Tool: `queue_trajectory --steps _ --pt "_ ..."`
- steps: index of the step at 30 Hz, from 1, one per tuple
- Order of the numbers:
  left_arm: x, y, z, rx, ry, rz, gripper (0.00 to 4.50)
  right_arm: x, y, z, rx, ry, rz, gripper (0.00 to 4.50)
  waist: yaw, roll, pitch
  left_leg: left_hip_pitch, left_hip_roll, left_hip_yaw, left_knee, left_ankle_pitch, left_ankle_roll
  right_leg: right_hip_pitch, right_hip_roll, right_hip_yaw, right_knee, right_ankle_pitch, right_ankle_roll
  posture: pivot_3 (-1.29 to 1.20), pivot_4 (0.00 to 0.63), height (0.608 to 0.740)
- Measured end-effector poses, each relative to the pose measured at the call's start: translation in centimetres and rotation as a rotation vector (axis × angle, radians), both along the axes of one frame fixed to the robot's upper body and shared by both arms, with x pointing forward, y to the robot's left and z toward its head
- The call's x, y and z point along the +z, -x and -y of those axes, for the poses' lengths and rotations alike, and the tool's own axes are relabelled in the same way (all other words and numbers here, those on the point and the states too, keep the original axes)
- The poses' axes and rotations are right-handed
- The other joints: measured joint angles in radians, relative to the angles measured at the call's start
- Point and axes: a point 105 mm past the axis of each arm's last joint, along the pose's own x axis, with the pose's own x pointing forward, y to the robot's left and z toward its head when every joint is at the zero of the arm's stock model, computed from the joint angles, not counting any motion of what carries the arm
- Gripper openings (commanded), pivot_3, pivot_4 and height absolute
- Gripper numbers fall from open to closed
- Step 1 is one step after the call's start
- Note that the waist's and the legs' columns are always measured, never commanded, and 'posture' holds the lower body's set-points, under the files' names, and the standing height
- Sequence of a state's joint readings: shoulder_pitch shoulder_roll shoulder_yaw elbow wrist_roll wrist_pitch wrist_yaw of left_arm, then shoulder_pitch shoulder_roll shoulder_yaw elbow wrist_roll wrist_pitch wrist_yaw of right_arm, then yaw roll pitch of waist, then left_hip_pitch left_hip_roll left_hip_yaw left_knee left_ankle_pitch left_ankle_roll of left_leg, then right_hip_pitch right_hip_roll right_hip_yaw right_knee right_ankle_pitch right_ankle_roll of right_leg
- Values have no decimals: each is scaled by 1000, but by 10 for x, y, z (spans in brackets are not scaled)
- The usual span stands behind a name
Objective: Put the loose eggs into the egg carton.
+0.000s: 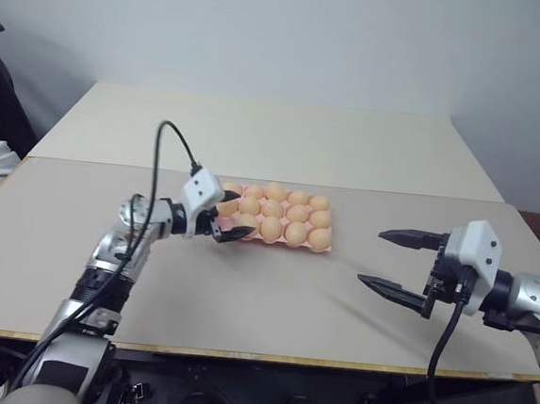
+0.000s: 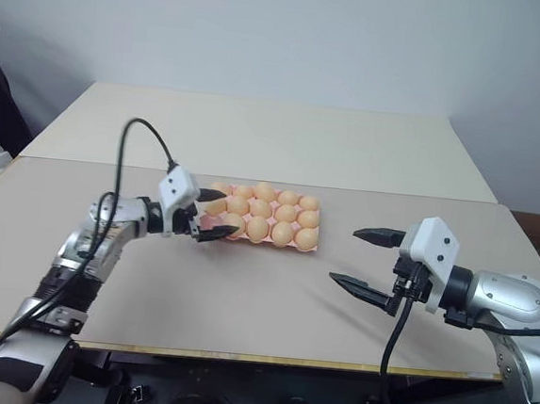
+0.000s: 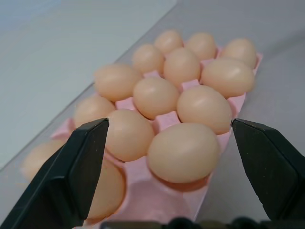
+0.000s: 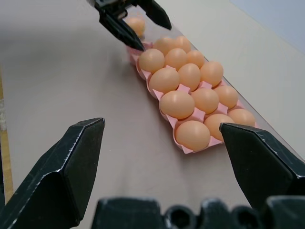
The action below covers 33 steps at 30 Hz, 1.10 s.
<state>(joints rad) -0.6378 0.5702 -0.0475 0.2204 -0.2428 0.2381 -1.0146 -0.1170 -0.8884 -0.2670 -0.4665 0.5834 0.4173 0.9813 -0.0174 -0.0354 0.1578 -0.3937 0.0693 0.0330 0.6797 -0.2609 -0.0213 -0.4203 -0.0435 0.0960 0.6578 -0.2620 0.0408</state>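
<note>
Eggs (image 1: pixel 271 228), smooth tan ovals, fill the pink moulded egg carton (image 1: pixel 323 247) mid-table. Left gripper (image 1: pixel 226 215) hovers at the carton's left end, fingers wide, empty; right gripper (image 1: pixel 405 263) well right of it, wide too.

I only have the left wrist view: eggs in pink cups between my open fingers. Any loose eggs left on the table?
Observer: Yes, one, just past the carton's left end. In the head views all the visible eggs sit in the egg carton, though the left gripper covers its left end.
Operator: Where is the right gripper?
Observer: The right gripper hangs open and empty above the table, off to the carton's right.
Operator: Close to the carton?
Observer: No, a stretch of bare table shows between them.
</note>
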Motion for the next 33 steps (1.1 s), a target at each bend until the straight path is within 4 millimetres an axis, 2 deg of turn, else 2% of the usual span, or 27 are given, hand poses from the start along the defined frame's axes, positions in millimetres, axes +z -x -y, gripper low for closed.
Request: queue_trajectory --steps 2,6,8,11,15,18,25,31,33 --pt "10 13 -17 3 19 -5 4469 0 0 -1 5 -4 -3 4500 -1 0 0 0 0 0 0 0 0 0 0 0 0 0 0 0 150 740" --pt "24 46 -74 89 0 -39 4469 -2 0 1 16 -9 -21 4500 -10 0 0 1 1 0 -1 0 0 0 0 0 1 0 0 0 150 740" --pt "28 60 -94 128 0 -45 4469 -3 -1 1 24 -10 -30 4500 -8 0 0 2 1 1 0 0 0 1 0 0 1 0 0 0 150 740" --pt "25 84 -123 174 -2 -87 4469 -3 -2 1 47 -9 -42 4500 -4 0 0 2 1 1 -1 0 0 1 0 0 0 0 0 0 150 740" --pt "17 116 -151 226 5 -173 4469 -3 -7 3 59 -14 -54 4500 -2 0 0 2 2 2 -1 0 0 -1 0 0 0 -1 -1 0 150 740" --pt "21 125 -156 261 7 -153 4469 -5 -8 2 82 -12 -65 4500 8 0 0 3 2 2 -1 0 0 0 0 -1 0 -1 -1 0 150 740" --pt "18 131 -144 253 35 -157 4469 -1 -9 0 104 -8 -57 4500 4 0 0 2 2 2 -2 0 0 -1 0 0 0 -1 -1 0 150 740" --pt "19 130 -144 271 51 -150 4469 -2 -9 0 107 -6 -61 4500 2 0 0 3 2 2 -2 0 0 0 0 0 0 0 -1 0 150 740" --pt "18 123 -143 293 61 -135 4469 -2 -9 0 101 -4 -60 4500 3 0 0 3 2 2 -2 0 0 0 0 0 0 0 -1 0 150 740"
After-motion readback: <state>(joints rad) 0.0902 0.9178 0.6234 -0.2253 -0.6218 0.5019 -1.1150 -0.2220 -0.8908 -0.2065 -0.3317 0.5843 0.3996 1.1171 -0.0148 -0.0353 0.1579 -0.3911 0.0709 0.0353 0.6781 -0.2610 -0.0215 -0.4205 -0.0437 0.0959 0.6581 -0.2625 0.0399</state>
